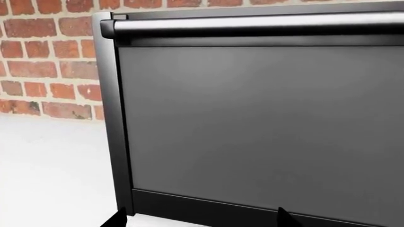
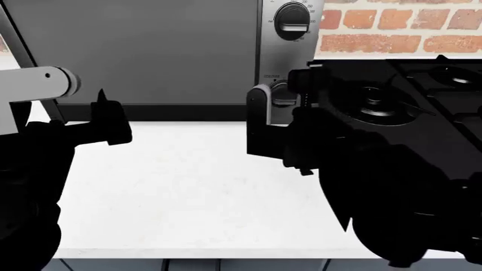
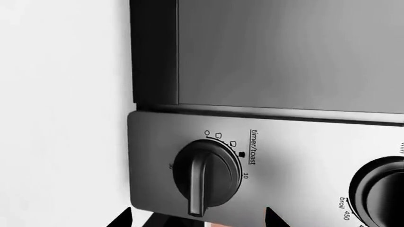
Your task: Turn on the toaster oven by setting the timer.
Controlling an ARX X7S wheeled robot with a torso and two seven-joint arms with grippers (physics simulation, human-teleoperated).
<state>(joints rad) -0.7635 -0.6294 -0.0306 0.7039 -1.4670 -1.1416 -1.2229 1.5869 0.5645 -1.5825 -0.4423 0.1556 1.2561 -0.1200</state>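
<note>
The toaster oven (image 2: 150, 51) stands at the back of the counter, its dark glass door (image 1: 252, 123) filling the left wrist view under a silver handle (image 1: 252, 26). The timer (image 3: 205, 177), a small black dial with a raised bar captioned "timer/toast", sits low on the silver panel (image 3: 303, 156). My right gripper (image 3: 197, 221) is open; its fingertips (image 3: 123, 218) stand wide apart either side of the dial, just short of it. In the head view my right gripper (image 2: 275, 107) half hides the timer (image 2: 285, 100). My left gripper (image 1: 198, 222) is open and empty before the door's lower left corner, also seen as the left gripper (image 2: 105, 107).
A larger numbered dial (image 2: 292, 21) sits higher on the panel. The black gas hob (image 2: 421, 96) lies right of the oven, behind my right arm. A brick wall (image 2: 391, 22) backs the white counter (image 2: 188, 186), whose front edge runs near the head view's bottom.
</note>
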